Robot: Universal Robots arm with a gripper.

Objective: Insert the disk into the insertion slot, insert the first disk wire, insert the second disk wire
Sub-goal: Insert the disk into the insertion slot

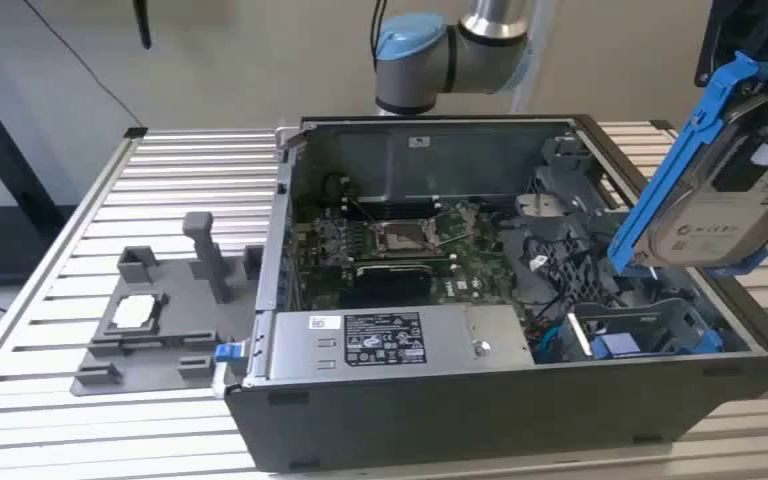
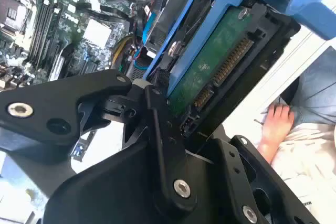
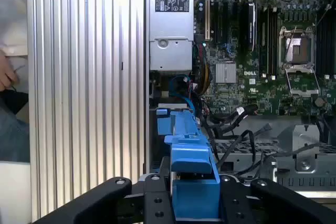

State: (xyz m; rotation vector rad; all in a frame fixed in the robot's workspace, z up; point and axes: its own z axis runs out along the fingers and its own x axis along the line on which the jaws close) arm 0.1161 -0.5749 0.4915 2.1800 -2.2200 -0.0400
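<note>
While the arm (image 1: 424,50) hangs over the open machine, let's count across the exterior view, left to right. One grey fixture plate (image 1: 144,340) lies on the slatted bench (image 1: 197,160), then comes one computer case (image 1: 491,420) with its side off. Inside it sit one green motherboard (image 1: 398,240) in the middle, one silver labelled power supply (image 1: 384,340) along the near wall, and one grey-blue insertion slot (image 1: 644,330) in the near corner on the exterior view's right. One disk (image 1: 724,215), and it's up in the air! It hangs above the case's right end, apart from the slot. Its long axis stands steep, leaning from lower left to upper right, label side facing out, with its blue frame (image 1: 698,130) along the edge. The gripper (image 3: 195,195) is clamped narrow on that frame, a finger on each side. In the second wrist view the disk's green circuit-board side shows, with one person's hand (image 2: 275,124) beyond it.
</note>
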